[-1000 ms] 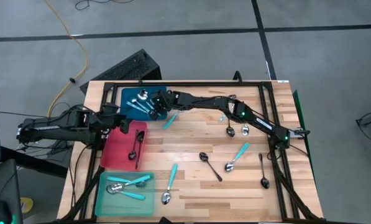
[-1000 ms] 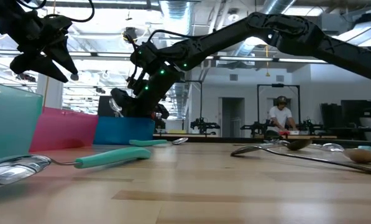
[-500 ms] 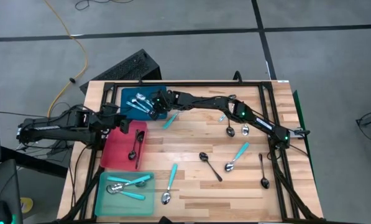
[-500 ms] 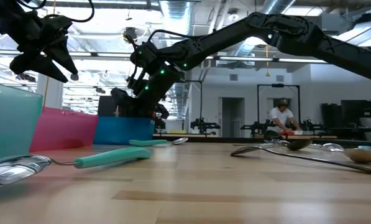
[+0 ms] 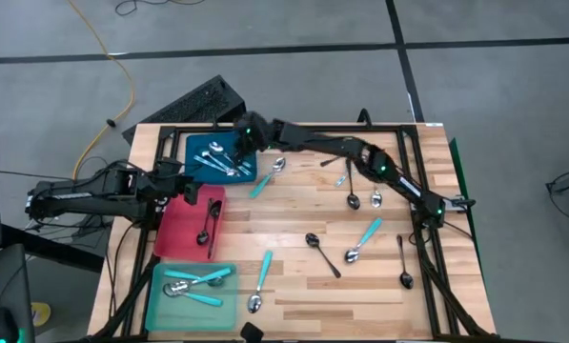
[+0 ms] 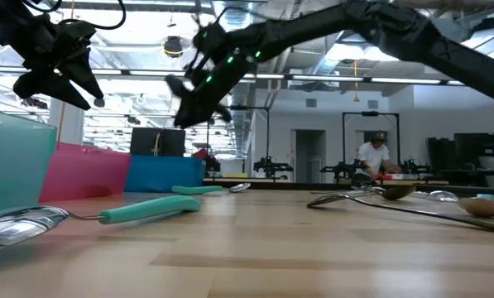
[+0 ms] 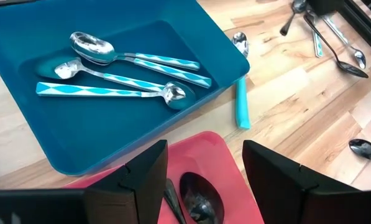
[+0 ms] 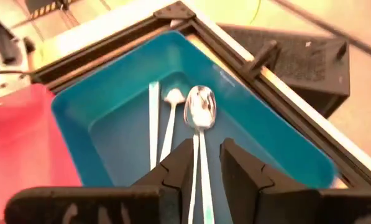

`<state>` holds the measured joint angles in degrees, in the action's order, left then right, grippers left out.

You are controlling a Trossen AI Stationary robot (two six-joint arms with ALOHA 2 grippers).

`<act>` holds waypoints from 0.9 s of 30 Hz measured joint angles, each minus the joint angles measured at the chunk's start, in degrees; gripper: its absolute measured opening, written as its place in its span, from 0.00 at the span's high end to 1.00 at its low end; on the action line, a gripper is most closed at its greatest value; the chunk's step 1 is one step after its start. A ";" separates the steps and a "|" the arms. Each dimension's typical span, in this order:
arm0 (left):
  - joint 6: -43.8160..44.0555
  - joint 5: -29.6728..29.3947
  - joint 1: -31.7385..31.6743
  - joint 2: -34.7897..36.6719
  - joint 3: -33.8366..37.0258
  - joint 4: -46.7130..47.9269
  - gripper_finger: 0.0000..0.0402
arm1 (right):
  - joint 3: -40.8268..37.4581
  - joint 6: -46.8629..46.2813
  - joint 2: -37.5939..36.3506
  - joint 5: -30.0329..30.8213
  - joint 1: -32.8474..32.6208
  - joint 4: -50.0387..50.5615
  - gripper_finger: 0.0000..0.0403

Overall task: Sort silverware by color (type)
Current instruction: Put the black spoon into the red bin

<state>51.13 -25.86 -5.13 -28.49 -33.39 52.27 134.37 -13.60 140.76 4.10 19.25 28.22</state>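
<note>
Silverware lies in three trays and across the wooden table. The blue tray holds four spoons with patterned turquoise-and-white handles. The red tray holds two black spoons. The teal tray holds turquoise-handled spoons.

Loose on the table: a turquoise-handled spoon just beside the blue tray, another near the teal tray, a third toward the right side, four black spoons, and small silver spoons near the right arm.

The right gripper hangs above the blue tray, fingers slightly apart and empty, directly over the spoons. The left gripper hovers over the red tray at its border with the blue tray, fingers spread wide, holding nothing.
</note>
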 joint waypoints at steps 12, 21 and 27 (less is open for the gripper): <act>-1.19 0.05 -0.02 0.00 0.00 0.20 0.52 | 0.04 6.51 -16.76 4.61 6.95 21.36 0.74; -2.47 0.03 0.00 0.02 0.02 0.31 0.52 | 0.10 1.69 -25.60 13.74 16.21 47.58 0.74; -2.49 -0.16 -0.02 0.00 0.02 0.37 0.52 | -1.10 -3.33 -26.69 15.09 20.55 61.60 0.74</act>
<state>48.64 -26.01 -5.14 -28.49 -33.36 52.64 133.26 -16.93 114.07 19.18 39.79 89.83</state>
